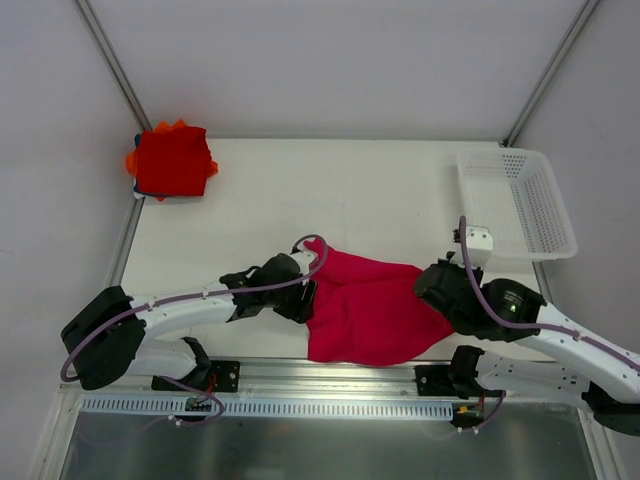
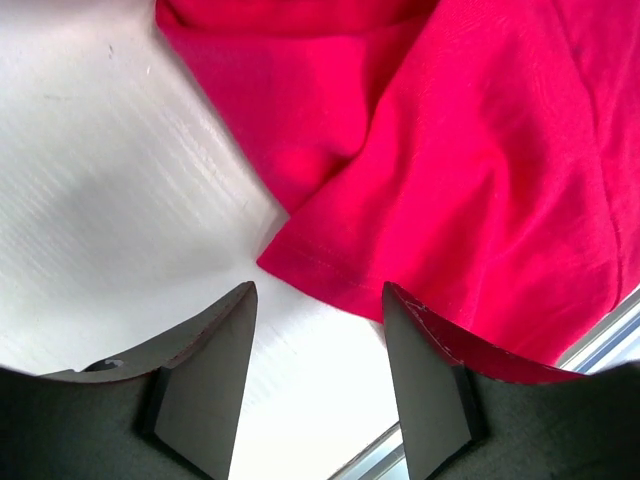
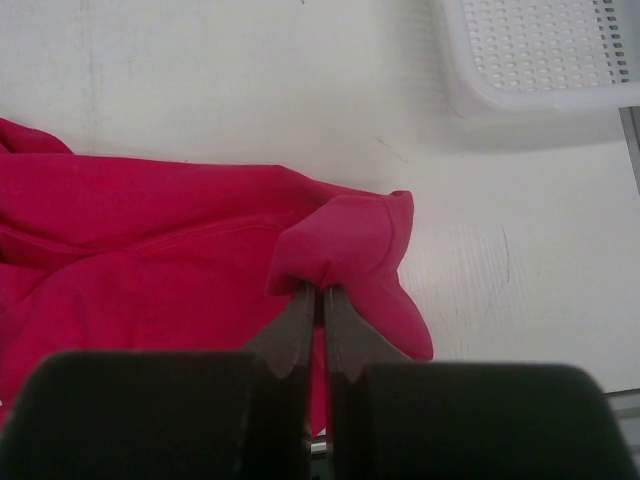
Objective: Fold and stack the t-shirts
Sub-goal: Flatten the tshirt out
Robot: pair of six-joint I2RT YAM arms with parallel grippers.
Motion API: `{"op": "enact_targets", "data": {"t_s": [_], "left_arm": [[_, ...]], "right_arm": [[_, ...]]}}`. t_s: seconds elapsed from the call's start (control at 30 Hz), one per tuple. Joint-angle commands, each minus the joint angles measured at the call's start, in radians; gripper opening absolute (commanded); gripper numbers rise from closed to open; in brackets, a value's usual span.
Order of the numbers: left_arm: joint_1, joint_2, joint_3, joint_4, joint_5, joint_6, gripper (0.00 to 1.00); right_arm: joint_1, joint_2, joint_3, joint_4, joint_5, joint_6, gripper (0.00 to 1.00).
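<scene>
- Top external: fixed high at the near edge, looking down over the whole surface (image 1: 350, 180).
- Left wrist: close, looking past its own fingers (image 2: 205, 370) at the crimson-pink t-shirt (image 2: 480, 180) hem.
- Right wrist: raised over the same t-shirt, with the white perforated basket (image 3: 540, 50) beyond.

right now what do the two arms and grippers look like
Both the left arm and right arm are white tubes with black joints, each trailed by a purple cable. The right one shows a green light. The left gripper and right gripper have dark grey wedge-shaped fingers.

Table (image 1: 300, 190): pink t-shirt (image 1: 375, 310), folded stack (image 1: 172, 162), basket (image 1: 505, 152)
</scene>
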Motion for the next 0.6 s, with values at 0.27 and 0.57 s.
{"op": "enact_targets", "data": {"t_s": [0.27, 0.57], "left_arm": [[0.0, 0.048, -0.018, -0.006, 0.01, -0.016, 0.52], [-0.004, 0.091, -0.009, 0.019, 0.005, -0.014, 0.51]], "right_arm": [[-0.004, 0.006, -0.001, 0.004, 0.008, 0.026, 0.01], [-0.004, 0.007, -0.004, 0.004, 0.003, 0.029, 0.0]]}}
